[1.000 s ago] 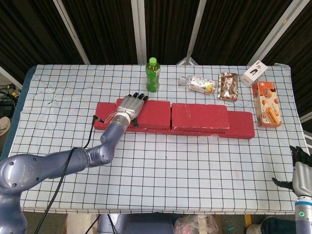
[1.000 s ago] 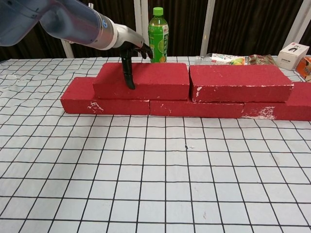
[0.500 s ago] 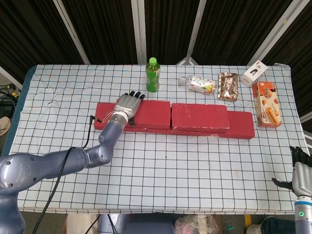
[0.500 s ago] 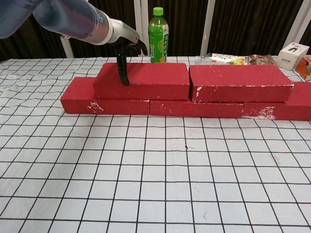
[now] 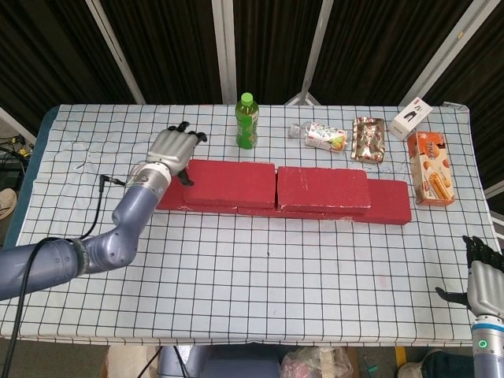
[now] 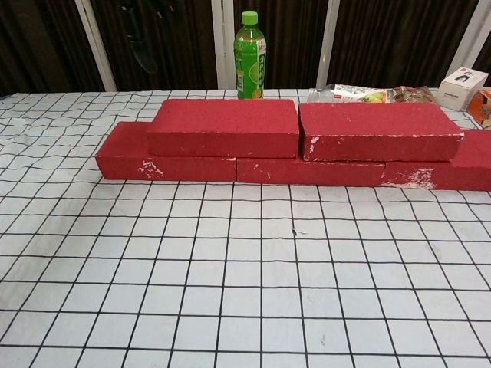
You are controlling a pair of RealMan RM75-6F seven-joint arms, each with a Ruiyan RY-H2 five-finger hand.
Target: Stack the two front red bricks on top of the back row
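Left hand: the left hand (image 5: 172, 150) has been lifted off the upper left brick (image 5: 230, 183) on which it rested a second ago and drawn back toward the left end of the row; its fingers are spread and nothing is held. In the chest view only a dark trace near the top edge may belong to it.
Right hand: the right hand (image 5: 482, 276) is kept at the near right edge of the table (image 5: 260, 276), unchanged, empty with fingers apart.
Upper bricks: the upper left brick and the upper right brick (image 5: 323, 187) are seen lying end to end on the back row (image 6: 170, 166), both flat and level.
Meaning for the task: since both bricks are carried by the row, the stacking is judged complete, and the withdrawal is read as a release.
Behind the row: a green bottle (image 5: 247, 121) stands upright, well apart from the bricks.
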